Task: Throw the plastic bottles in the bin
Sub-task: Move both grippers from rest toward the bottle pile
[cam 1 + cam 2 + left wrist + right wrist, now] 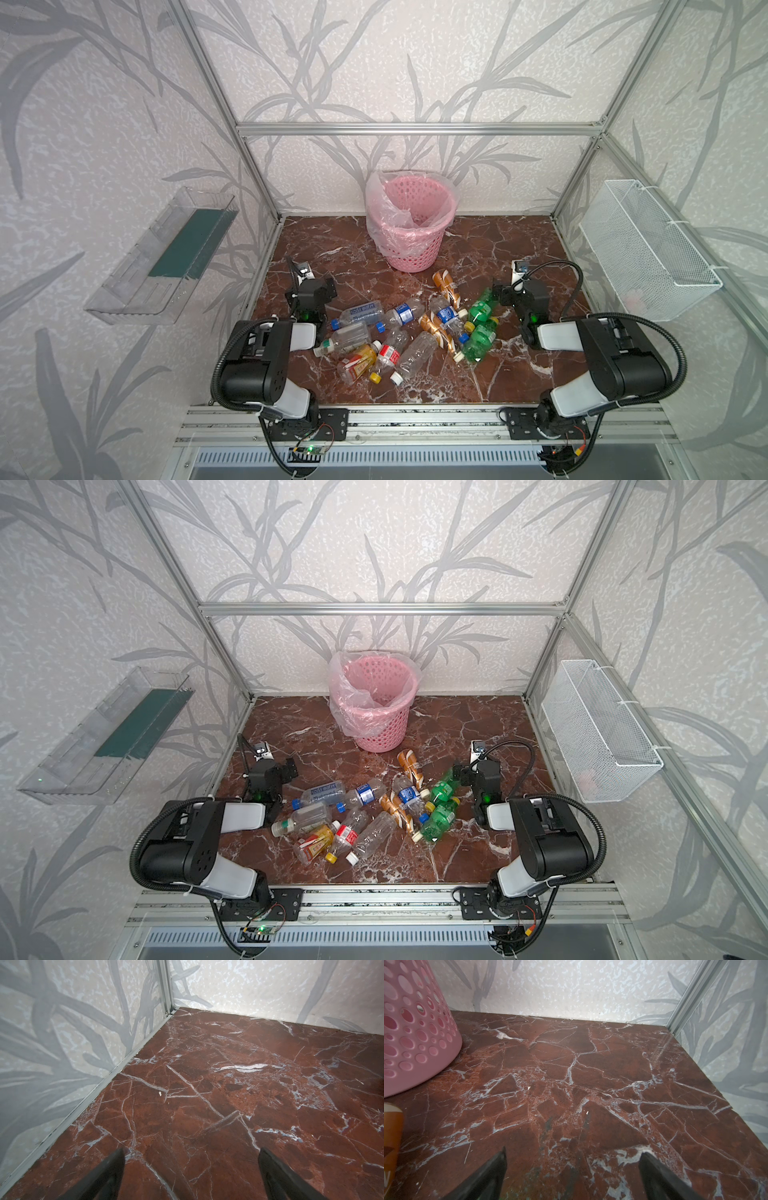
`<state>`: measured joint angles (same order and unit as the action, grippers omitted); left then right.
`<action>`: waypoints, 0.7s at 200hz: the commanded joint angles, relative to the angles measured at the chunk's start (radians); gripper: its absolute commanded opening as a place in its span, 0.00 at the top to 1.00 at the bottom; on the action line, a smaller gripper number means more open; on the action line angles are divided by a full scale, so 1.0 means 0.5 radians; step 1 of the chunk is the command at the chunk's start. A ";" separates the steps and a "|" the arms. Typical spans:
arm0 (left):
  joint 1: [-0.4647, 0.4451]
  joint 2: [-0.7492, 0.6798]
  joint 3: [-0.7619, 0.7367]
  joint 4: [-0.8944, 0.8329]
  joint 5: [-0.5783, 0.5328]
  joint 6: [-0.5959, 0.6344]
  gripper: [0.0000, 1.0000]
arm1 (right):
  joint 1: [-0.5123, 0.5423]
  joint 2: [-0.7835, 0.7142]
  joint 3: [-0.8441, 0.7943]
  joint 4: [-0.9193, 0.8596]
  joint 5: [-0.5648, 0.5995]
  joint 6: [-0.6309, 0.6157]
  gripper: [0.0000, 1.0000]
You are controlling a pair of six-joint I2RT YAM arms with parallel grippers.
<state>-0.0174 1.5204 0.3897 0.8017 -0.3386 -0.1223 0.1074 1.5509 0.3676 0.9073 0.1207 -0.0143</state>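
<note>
Top views: looking steeply down from high above the front rail, facing 12 o'clock, taking in the whole marble floor and the bin from afar.
Left wrist: hanging low and close over the marble floor, facing the corner post at 11 o'clock.
Right wrist: sitting equally low, facing 12 o'clock, catching the bin close by.
Shared: top views overlapping almost wholly; right wrist and top views both showing the bin.

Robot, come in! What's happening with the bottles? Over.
Left gripper open, empty. Right gripper open, empty. Bottles all lying loose; bin looks empty. Nothing blocks the bin.
</note>
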 commanded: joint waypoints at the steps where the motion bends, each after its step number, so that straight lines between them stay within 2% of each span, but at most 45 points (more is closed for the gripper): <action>1: 0.007 -0.025 0.008 0.078 -0.034 0.045 0.02 | -0.002 -0.097 0.004 -0.012 0.026 0.011 0.02; 11: 0.007 -0.113 0.018 -0.053 -0.026 0.031 0.03 | 0.020 -0.312 0.049 -0.287 0.105 0.012 0.02; 17: 0.002 -0.148 0.022 -0.058 -0.047 0.057 0.03 | 0.022 -0.459 0.148 -0.656 0.122 0.053 0.03; 22: -0.001 -0.207 0.048 -0.118 -0.058 0.073 0.03 | 0.017 -0.567 0.238 -0.937 0.168 0.188 0.03; 32: -0.008 -0.380 0.191 -0.574 -0.095 0.009 0.05 | 0.007 -0.695 0.472 -1.372 0.158 0.401 0.11; 49: -0.001 -0.590 0.570 -1.429 -0.253 -0.317 0.10 | 0.027 -0.779 0.766 -1.842 -0.053 0.526 0.25; 64: -0.008 -0.713 0.768 -1.797 -0.198 -0.483 0.20 | 0.061 -0.799 1.046 -2.367 -0.036 0.888 0.29; 77: -0.016 -0.818 0.872 -2.050 -0.084 -0.646 0.22 | 0.111 -0.825 1.196 -2.681 -0.058 1.076 0.30; 93: -0.034 -0.949 0.920 -2.246 0.130 -0.770 0.23 | 0.200 -0.903 1.222 -2.834 -0.080 1.221 0.33; 116: -0.105 -1.108 0.875 -2.398 0.367 -0.873 0.22 | 0.399 -0.929 1.283 -3.112 0.042 1.289 0.34; 140: -0.193 -1.224 0.814 -2.531 0.477 -0.905 0.22 | 0.466 -0.863 1.296 -3.292 -0.058 1.398 0.35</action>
<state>-0.0757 0.9485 0.8349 -0.2703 -0.2070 -0.4995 0.3157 1.0950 0.9867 -0.5114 0.1108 0.5838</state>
